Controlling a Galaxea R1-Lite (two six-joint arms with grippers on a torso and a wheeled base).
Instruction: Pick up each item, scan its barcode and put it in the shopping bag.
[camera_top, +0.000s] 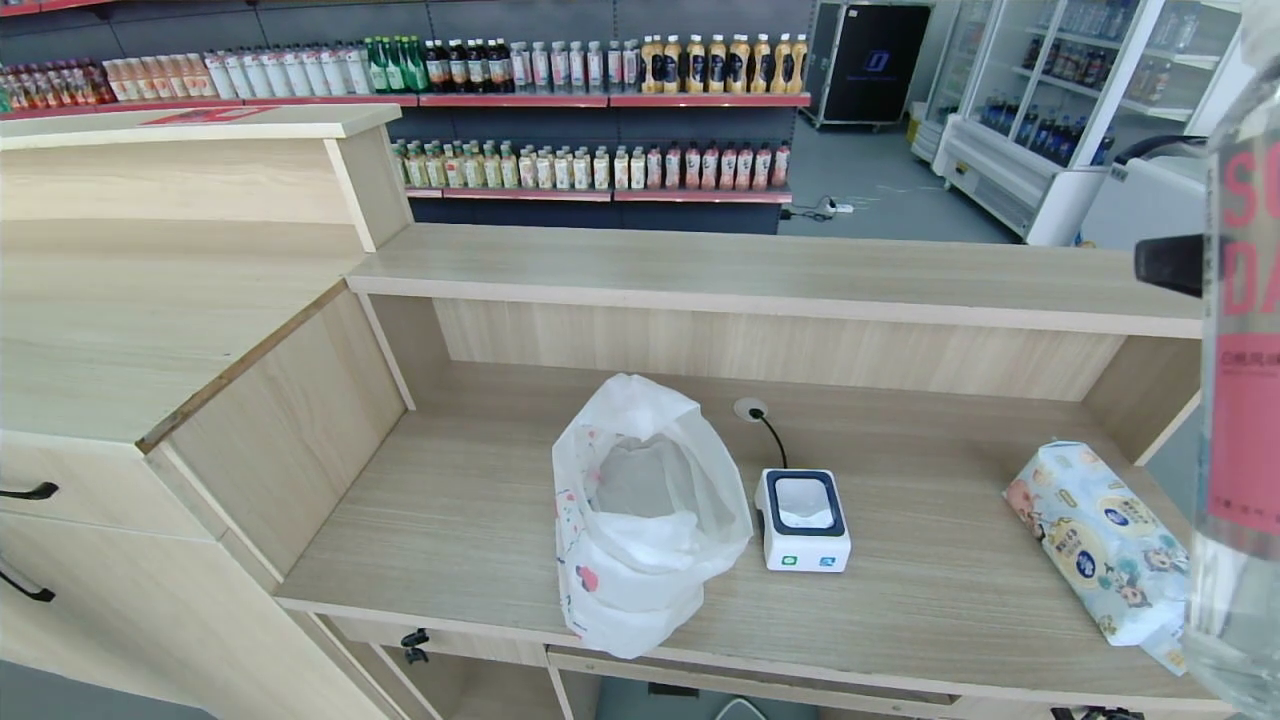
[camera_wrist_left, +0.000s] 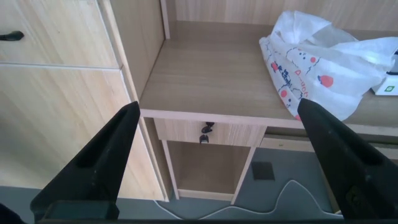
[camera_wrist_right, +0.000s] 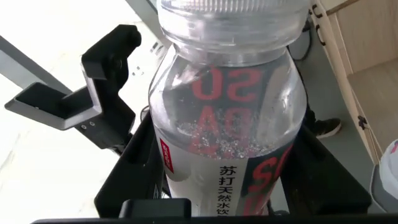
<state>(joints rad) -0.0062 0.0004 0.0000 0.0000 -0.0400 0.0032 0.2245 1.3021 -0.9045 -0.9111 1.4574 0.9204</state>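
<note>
A clear soda water bottle (camera_wrist_right: 230, 124) with a red and black label stands between the fingers of my right gripper (camera_wrist_right: 227, 186), which is shut on it. In the head view the bottle (camera_top: 1240, 420) is held high at the far right, close to the camera, with one black finger (camera_top: 1165, 263) beside it. The white shopping bag (camera_top: 640, 510) stands open in the middle of the counter, and the white barcode scanner (camera_top: 803, 518) sits just to its right. A patterned tissue pack (camera_top: 1105, 545) lies at the right end. My left gripper (camera_wrist_left: 217, 168) hangs open and empty above the level of the counter's front edge, left of the bag (camera_wrist_left: 323, 56).
The wooden counter (camera_top: 450, 520) has a raised ledge (camera_top: 760, 270) behind it and a tall cabinet wall (camera_top: 280, 430) on its left. A drawer with a key (camera_wrist_left: 205, 132) sits under the front edge. Drink shelves and fridges stand far behind.
</note>
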